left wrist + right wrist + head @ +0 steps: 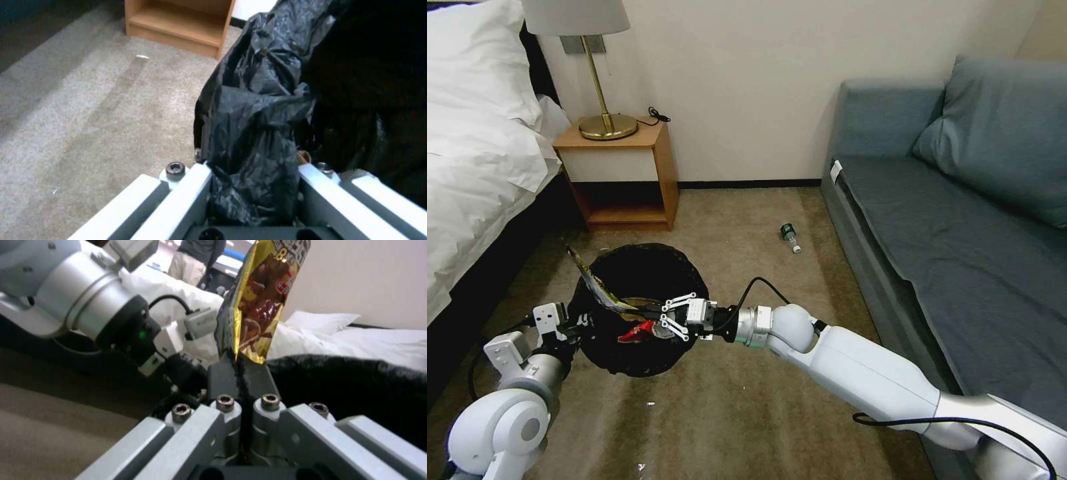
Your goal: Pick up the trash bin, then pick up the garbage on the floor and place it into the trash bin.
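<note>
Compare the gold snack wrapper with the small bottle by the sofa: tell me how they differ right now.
The snack wrapper is pinched in the right hand above the trash bin; the bottle lies loose on the carpet near the sofa. The wrapper is flat, shiny gold and brown and stands upright; the bottle is clear with a green label and lies on its side. Both are litter not yet dropped into the bin.

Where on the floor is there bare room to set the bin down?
Bare carpet lies between nightstand and sofa, apart from a small bottle. It's crowded where both grippers meet at the trash bin.
</note>
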